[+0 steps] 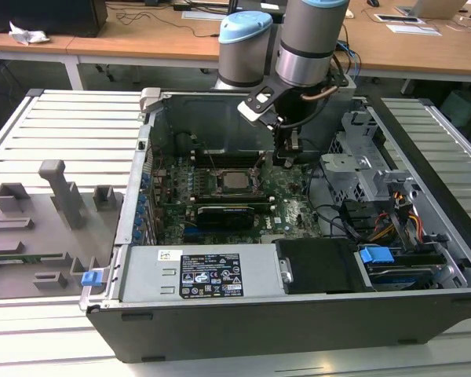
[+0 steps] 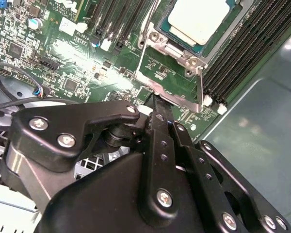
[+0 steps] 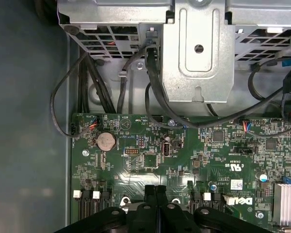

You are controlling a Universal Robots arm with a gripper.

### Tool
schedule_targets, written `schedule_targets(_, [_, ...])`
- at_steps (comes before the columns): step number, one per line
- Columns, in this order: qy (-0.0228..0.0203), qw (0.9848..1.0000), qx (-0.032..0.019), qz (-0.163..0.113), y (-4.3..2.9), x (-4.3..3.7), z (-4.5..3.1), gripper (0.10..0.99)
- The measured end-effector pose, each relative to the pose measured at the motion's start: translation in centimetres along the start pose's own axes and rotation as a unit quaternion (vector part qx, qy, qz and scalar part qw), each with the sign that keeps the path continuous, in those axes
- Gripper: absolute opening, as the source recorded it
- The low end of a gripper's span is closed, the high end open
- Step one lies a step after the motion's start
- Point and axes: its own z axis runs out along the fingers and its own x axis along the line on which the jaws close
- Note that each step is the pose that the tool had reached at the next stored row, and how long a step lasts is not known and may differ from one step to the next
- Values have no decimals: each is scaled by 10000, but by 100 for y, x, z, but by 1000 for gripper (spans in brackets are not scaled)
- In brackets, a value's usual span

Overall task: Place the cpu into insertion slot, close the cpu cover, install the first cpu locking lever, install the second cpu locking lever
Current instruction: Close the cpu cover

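The cpu [image 1: 234, 181] lies flat in the motherboard's socket, its silvery top [image 2: 199, 19] showing in the second wrist view. The cpu cover [image 2: 182, 54], a metal frame, stands open on my gripper's side of the socket and leaves the chip uncovered. A thin metal lever [image 2: 146, 36] runs along one side of the socket. My gripper [image 1: 286, 161] hangs inside the case toward the exterior view's right of the socket. Its black fingers [image 3: 156, 191] are pressed together, holding nothing that shows. The fingertips [image 2: 155, 100] sit just off the corner of the cover frame.
A black graphics card [image 1: 224, 212] lies in front of the socket and memory slots [image 2: 252, 43] flank it. A metal drive cage [image 1: 361, 169] with cables [image 1: 392, 220] stands to the exterior view's right. A power supply [image 1: 196, 271] spans the front. A grey fixture plate [image 1: 39, 228] lies outside the case.
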Motion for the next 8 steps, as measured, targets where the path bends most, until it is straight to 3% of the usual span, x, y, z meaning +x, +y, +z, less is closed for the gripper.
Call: schedule_targets(8, [0, 10000, 0, 0, -34, 1, 0, 106])
